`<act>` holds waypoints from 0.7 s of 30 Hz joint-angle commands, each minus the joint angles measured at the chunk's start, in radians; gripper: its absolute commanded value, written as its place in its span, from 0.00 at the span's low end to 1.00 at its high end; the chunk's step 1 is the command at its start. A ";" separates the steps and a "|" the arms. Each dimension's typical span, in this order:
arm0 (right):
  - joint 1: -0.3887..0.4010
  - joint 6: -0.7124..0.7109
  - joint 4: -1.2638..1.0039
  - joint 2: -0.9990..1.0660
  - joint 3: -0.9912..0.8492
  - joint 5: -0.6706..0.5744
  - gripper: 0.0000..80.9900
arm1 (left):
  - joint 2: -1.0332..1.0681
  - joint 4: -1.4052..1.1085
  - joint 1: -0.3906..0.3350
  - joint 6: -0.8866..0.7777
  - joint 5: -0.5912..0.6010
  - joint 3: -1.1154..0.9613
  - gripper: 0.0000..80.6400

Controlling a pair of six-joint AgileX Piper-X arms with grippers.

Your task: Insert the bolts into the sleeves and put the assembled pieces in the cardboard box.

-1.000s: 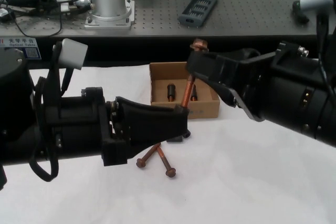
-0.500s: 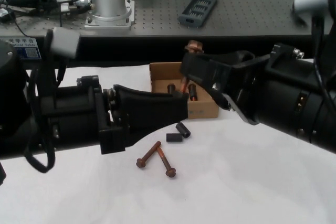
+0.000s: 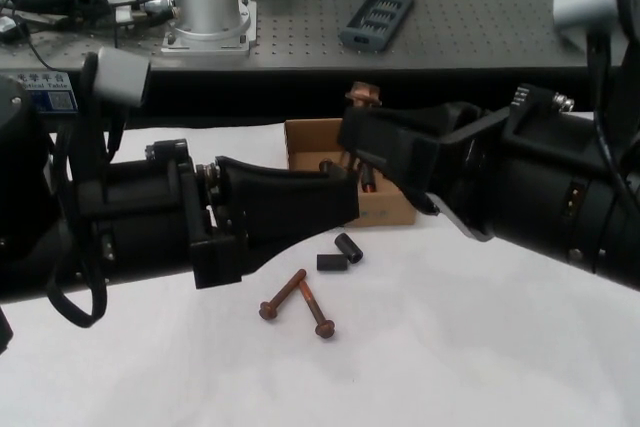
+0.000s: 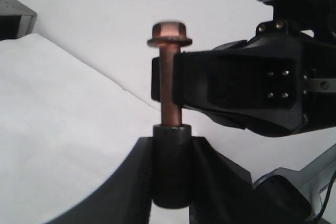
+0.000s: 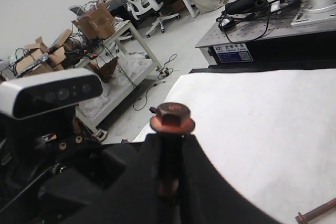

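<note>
My left gripper (image 3: pixel 343 199) (image 4: pixel 170 184) is shut on a black sleeve (image 4: pixel 170 166), held upright above the white cloth. My right gripper (image 3: pixel 352 143) (image 5: pixel 169 179) is shut on a copper bolt (image 4: pixel 169 85) with its hex head (image 3: pixel 362 95) (image 5: pixel 172 118) on top. The bolt's shank goes down into the sleeve's mouth, and the right gripper (image 4: pixel 236 93) clamps it just under the head. Both grippers meet in front of the cardboard box (image 3: pixel 390 209), which holds assembled pieces (image 3: pixel 327 167).
Two loose black sleeves (image 3: pixel 332 262) (image 3: pixel 348 247) and two loose copper bolts (image 3: pixel 283 294) (image 3: pixel 315 309) lie on the cloth below the grippers. A dark perforated bench with a metal post base (image 3: pixel 205 17) and a black rack (image 3: pixel 378 12) stands behind.
The bolt has come down into the sleeve, its head now lower. The left gripper has risen slightly toward the box, uncovering the loose sleeves on the cloth.
</note>
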 commanded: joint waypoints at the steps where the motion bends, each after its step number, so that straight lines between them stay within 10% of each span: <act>1: 0.006 -0.011 0.023 0.005 0.001 -0.086 0.02 | -0.010 -0.045 -0.003 0.017 -0.047 -0.014 0.01; 21: 0.063 -0.060 0.140 0.005 0.001 -0.091 0.02 | -0.010 -0.114 -0.003 0.044 -0.101 -0.014 0.01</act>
